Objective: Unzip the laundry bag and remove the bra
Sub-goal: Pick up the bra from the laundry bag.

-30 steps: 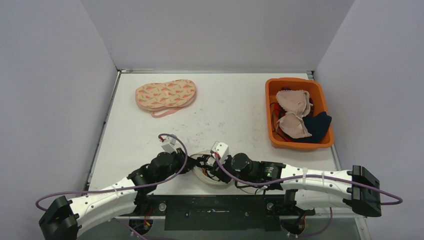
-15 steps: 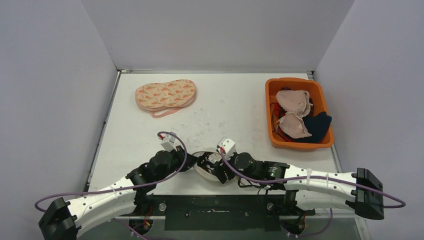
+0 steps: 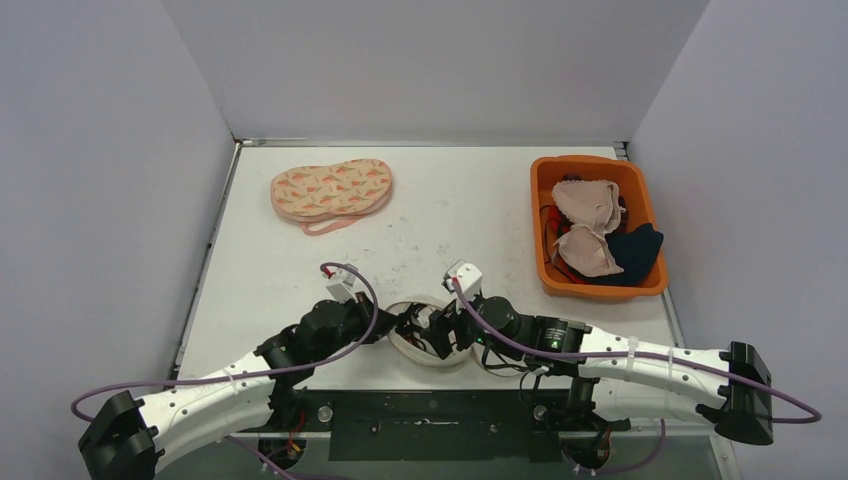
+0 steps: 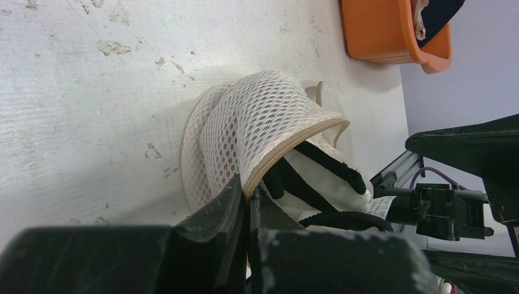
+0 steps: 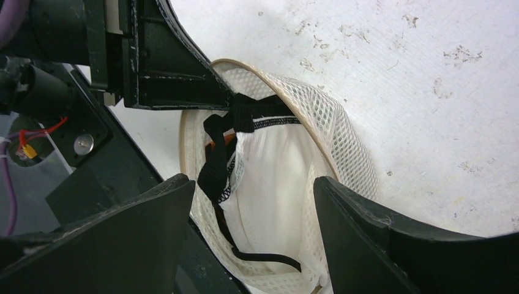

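- The middle of the table (image 3: pixel 450 220) is left bare, and a broad passage is offered between the patterned pouch (image 3: pixel 332 190) at the far left and the orange bin (image 3: pixel 538 225) at the right edge.
- The near edge is crowded: the laundry bag (image 4: pixel 257 122) is hemmed in by the left gripper (image 4: pixel 250 195), clamped on its rim, and the right gripper (image 5: pixel 248 184), spread wide before its mouth.
- The lifted mouth is partly blocked by the bra (image 5: pixel 275 190) and its black straps.
- Three sides are closed off by walls (image 3: pixel 430 70).
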Available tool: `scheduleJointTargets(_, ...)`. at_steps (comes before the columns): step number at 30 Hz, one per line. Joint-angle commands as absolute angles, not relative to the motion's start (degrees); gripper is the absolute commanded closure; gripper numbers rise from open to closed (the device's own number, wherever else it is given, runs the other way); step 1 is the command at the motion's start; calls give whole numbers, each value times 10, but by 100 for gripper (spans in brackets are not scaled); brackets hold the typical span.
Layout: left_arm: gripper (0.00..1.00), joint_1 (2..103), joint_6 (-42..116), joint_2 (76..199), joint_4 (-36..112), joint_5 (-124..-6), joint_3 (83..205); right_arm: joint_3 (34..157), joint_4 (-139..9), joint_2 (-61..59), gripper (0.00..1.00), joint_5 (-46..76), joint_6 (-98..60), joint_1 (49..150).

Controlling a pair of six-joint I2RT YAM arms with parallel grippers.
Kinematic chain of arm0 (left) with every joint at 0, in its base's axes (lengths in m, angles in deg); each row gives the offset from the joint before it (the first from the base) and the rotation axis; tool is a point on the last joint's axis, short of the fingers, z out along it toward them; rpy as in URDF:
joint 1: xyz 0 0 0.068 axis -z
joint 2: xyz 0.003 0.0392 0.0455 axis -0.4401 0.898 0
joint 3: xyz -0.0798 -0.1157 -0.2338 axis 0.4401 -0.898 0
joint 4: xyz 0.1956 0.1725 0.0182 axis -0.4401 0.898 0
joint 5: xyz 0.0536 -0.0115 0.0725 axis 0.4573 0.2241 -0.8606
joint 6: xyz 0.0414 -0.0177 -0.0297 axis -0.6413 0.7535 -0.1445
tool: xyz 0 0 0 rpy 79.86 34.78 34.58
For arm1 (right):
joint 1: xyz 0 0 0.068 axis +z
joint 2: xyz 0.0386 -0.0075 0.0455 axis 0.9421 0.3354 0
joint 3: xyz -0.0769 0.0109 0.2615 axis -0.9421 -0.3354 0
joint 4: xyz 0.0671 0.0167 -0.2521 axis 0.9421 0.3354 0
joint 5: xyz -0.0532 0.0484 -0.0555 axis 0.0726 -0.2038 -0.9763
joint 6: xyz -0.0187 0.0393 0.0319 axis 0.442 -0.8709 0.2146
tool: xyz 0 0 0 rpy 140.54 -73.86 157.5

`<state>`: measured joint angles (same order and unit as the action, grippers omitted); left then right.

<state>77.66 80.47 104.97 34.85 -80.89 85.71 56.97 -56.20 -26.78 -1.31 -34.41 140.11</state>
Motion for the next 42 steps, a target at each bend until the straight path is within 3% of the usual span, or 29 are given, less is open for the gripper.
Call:
scheduleJointTargets(1, 100, 775, 788, 1037, 319, -799, 861, 595, -574, -267, 28, -27, -369, 1395)
scheduleJointTargets(7, 100, 775, 785, 1037, 325, -797, 861, 621, -568, -211, 33, 11, -362, 1392)
scheduleJointTargets(15, 100, 777, 783, 1036, 326, -797, 862, 631, -570, -165, 51, 17, -370, 1387)
scheduleJointTargets(17, 100, 776, 782, 1035, 327, -798, 863, 631, -569, -163, 60, 16, -372, 1386)
scheduleJointTargets(21, 100, 777, 781, 1033, 330, -801, 863, 620, -580, -189, 93, 4, -376, 1383)
scheduleJointTargets(37, 100, 775, 810, 1011, 377, -841, 856, 541, -633, -387, 95, 7, -361, 1359)
scheduleJointTargets(42, 100, 774, 819, 1016, 374, -840, 859, 515, -648, -377, 95, 1, -384, 1356)
